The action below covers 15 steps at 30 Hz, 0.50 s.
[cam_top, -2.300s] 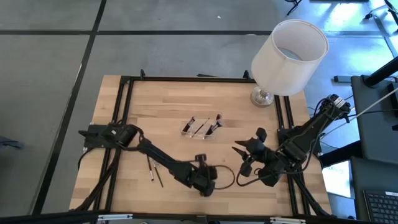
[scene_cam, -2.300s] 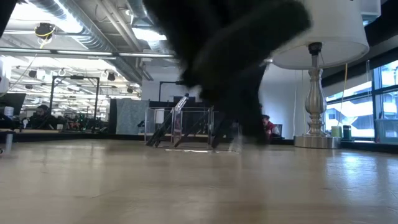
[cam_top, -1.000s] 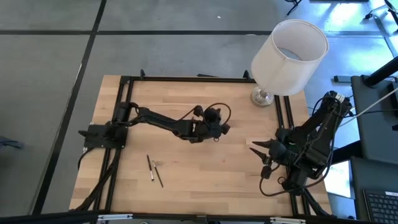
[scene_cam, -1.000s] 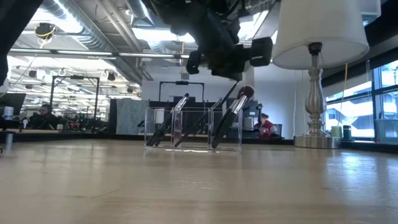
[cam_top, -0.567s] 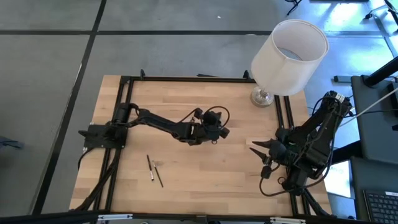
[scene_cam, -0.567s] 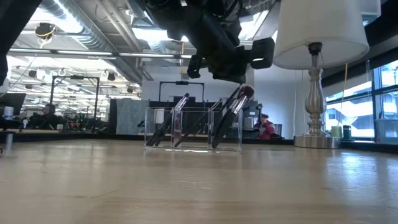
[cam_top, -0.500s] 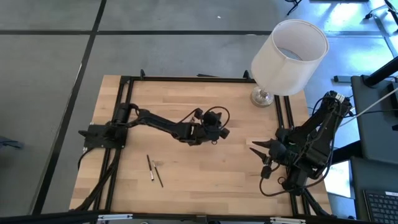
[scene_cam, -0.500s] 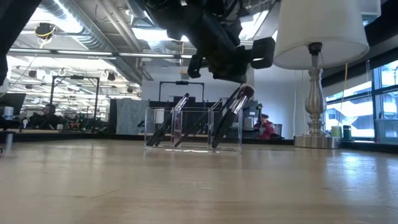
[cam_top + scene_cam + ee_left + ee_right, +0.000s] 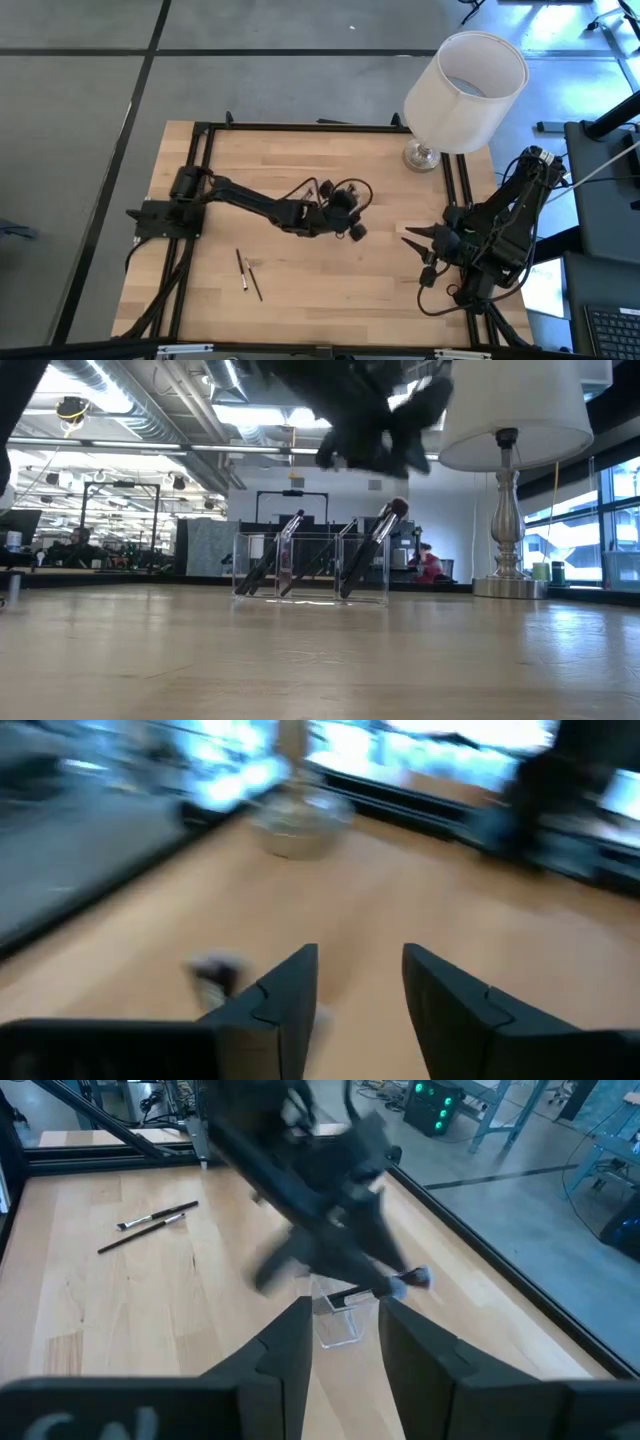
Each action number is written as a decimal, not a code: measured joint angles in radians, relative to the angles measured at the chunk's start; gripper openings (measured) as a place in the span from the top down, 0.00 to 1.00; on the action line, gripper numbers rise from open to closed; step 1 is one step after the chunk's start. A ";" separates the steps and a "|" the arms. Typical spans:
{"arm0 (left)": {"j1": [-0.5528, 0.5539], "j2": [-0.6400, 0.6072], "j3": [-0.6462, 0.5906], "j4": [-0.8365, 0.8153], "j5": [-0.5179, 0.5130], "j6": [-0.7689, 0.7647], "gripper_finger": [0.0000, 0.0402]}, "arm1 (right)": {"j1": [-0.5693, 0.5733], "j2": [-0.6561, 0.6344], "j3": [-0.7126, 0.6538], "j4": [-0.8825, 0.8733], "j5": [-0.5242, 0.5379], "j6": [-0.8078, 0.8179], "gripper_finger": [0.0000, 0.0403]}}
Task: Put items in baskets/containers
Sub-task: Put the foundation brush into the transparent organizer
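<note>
Standing apart with nothing between them, the left gripper's (image 9: 352,228) fingers (image 9: 290,995) hover at frame centre over the clear tray (image 9: 310,565). Brushes (image 9: 375,540) in the tray lean, heads up toward the right in the low view; the high view hides the tray under the arm. Two loose brushes (image 9: 248,274), thin and dark, lie lower left on the counter (image 9: 330,290), long axes running top to bottom. The right gripper's (image 9: 408,236) fingers (image 9: 285,1345) are parted, empty, at right.
</note>
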 joint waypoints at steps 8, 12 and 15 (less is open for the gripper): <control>-0.170 -0.159 0.002 -0.529 0.133 -0.264 0.66 | 0.000 0.000 0.000 -0.001 -0.020 -0.005 0.71; -0.289 -0.154 0.002 -0.813 0.156 -0.598 0.68 | 0.000 0.000 0.000 0.010 -0.022 -0.017 0.71; -0.366 -0.139 0.001 -0.994 0.212 -0.886 0.68 | -0.001 0.000 0.000 0.028 -0.065 0.013 0.71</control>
